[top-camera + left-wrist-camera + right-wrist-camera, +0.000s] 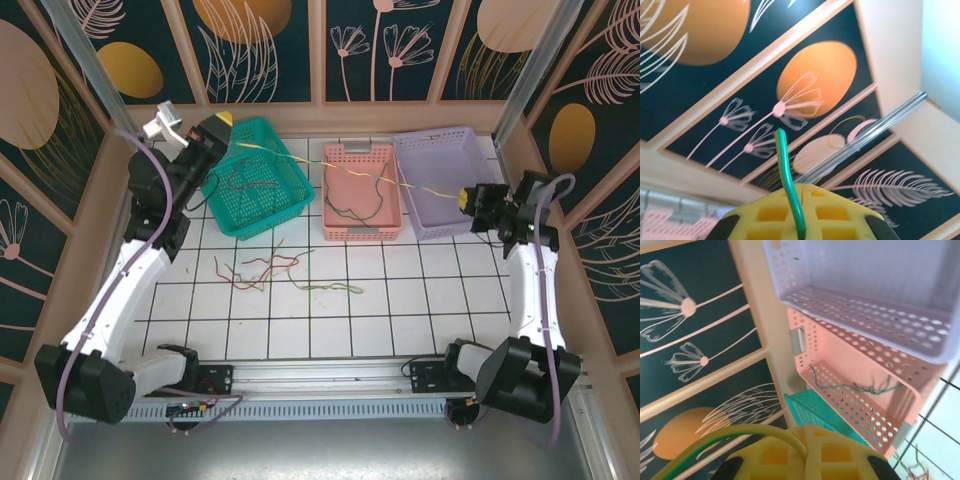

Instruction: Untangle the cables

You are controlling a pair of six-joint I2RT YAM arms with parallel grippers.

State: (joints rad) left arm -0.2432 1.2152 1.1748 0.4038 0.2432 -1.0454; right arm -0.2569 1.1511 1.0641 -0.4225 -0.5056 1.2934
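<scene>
Yellow pads (765, 217) of left jaws pressed together, green cable (785, 170) pinched. By right jaws, yellow cable (740, 432) seems pinched too. Pair stretched over far baskets (362, 233); more cables (262, 268) seen loose on worktop (420, 300). Thin, light, floppy, slippery: best gripped near ends.

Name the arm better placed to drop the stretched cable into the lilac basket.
Right. The right gripper holds the stretched cable beside the lilac basket; the left gripper sits by the teal basket.
</scene>
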